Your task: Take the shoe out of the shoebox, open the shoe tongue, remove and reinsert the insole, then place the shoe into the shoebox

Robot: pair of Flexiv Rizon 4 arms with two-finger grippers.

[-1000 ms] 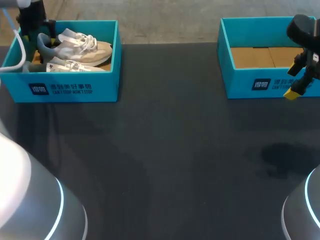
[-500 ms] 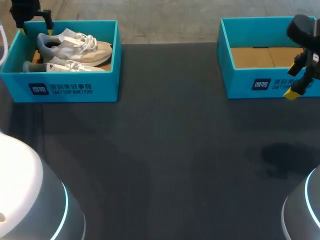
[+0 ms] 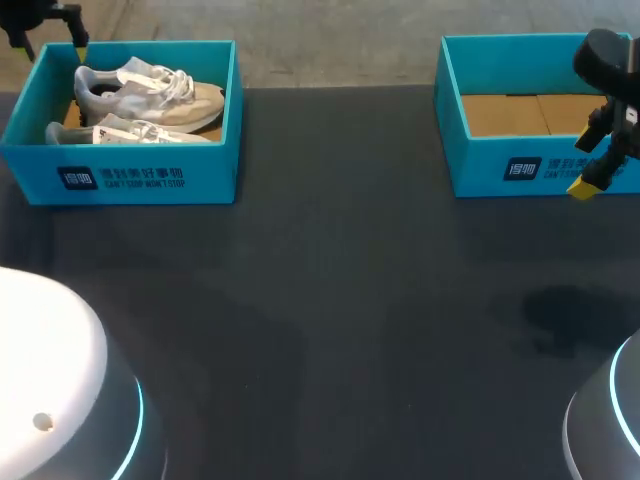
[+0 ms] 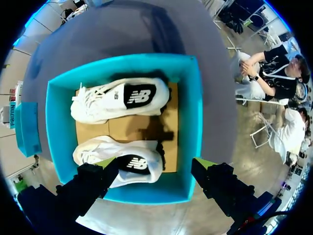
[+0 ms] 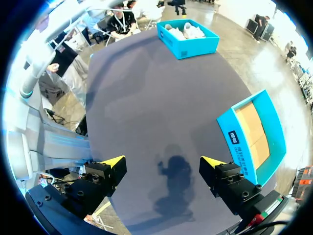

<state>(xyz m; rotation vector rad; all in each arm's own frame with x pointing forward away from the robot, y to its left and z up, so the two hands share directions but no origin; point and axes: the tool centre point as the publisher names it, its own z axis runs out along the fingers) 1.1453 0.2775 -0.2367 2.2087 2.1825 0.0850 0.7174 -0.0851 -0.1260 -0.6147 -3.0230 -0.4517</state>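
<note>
A teal shoebox at the table's far left holds two white and grey sneakers standing on their soles, one behind the other. My left gripper hangs above the box's far left corner. In its own wrist view the left gripper stands open, high over the box, looking down on both sneakers. My right gripper hovers open by the front wall of a second, empty teal box; in its wrist view the right gripper holds nothing.
The empty box with its brown cardboard floor sits at the far right. Between the two boxes and toward me stretches the dark table top. The shoe-filled box shows far off in the right wrist view.
My left gripper has drawn up and back from the shoebox's far left corner toward the view's top left edge. The sneakers stay in the box. My right arm has not moved.
</note>
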